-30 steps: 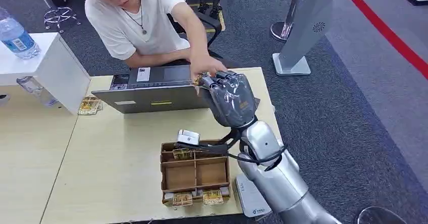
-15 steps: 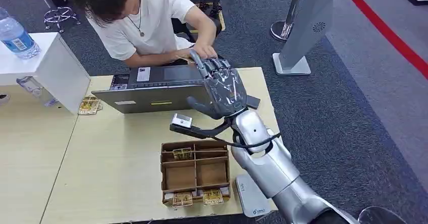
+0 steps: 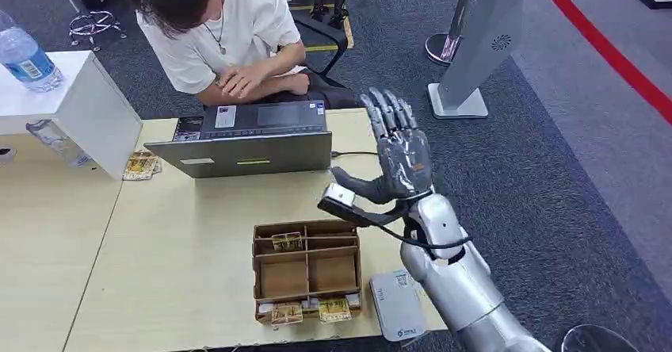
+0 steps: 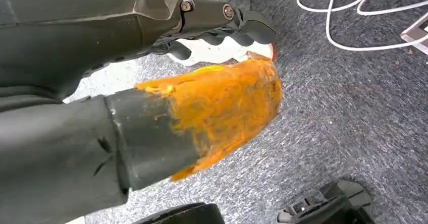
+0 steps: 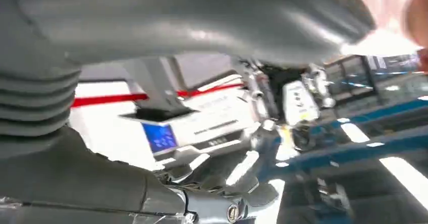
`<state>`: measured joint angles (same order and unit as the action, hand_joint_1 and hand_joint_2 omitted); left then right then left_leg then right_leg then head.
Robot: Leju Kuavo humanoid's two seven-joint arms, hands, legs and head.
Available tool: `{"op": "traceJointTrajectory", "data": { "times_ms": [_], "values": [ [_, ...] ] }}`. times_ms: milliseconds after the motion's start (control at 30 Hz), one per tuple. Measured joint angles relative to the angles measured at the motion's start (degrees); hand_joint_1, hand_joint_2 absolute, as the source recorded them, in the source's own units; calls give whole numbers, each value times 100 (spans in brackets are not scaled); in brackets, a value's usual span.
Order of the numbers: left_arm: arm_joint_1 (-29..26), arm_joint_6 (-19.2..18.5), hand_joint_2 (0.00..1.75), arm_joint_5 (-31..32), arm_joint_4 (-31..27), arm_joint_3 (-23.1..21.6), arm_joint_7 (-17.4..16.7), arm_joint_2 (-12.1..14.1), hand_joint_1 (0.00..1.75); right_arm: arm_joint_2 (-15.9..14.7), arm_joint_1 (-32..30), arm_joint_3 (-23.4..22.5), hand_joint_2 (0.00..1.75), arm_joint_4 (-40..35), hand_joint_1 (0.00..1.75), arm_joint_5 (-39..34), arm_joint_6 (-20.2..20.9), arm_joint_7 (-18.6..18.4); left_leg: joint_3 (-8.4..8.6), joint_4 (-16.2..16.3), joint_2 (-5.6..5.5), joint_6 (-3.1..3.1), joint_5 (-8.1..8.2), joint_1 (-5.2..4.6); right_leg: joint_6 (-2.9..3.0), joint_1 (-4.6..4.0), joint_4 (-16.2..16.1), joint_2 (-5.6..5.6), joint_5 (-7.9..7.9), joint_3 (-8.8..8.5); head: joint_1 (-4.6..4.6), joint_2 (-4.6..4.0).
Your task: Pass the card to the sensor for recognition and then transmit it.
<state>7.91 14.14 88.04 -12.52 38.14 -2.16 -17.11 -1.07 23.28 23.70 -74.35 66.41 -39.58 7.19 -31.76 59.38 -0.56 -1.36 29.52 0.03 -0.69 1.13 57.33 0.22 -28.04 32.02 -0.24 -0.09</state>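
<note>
Fingers [image 3: 387, 108] of the right hand [image 3: 400, 155] stood spread, holding nothing, above the pale wooden surface's [image 3: 182, 241] far right edge, just right of the grey open laptop [image 3: 246, 139]; left fingers' state could not be told.

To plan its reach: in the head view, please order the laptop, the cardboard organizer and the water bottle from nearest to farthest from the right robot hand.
From the right robot hand:
1. Laptop, just beside it, across the table.
2. Cardboard organizer, at the table's near edge.
3. Water bottle, far corner, on the white stand.

Grey carpet [image 3: 547, 170], light wooden table [image 3: 182, 233].
</note>
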Motion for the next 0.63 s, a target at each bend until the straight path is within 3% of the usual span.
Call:
{"op": "traceJointTrajectory", "data": {
  "times_ms": [233,467,633],
  "values": [
    [-33,55,0,-94,0,2,48,28,0,-204,-731,-1156,0,-300,0,-392,-2,536,0,0,-4,1,3,0,-1,-1,-2,-1,-1,2,-2,0],
    [-75,105,0,-157,0,22,48,37,0,-243,-1311,-2692,0,-293,0,-1046,-2,1198,-2,0,-5,1,4,-1,-2,0,-2,-2,-2,2,0,0],
    [-82,136,0,-206,0,52,48,48,0,-271,-1512,-3735,0,-2,0,-1354,-2,1362,-2,1,-6,0,5,-2,-2,1,-4,-3,-2,2,0,0]
  ]
}}
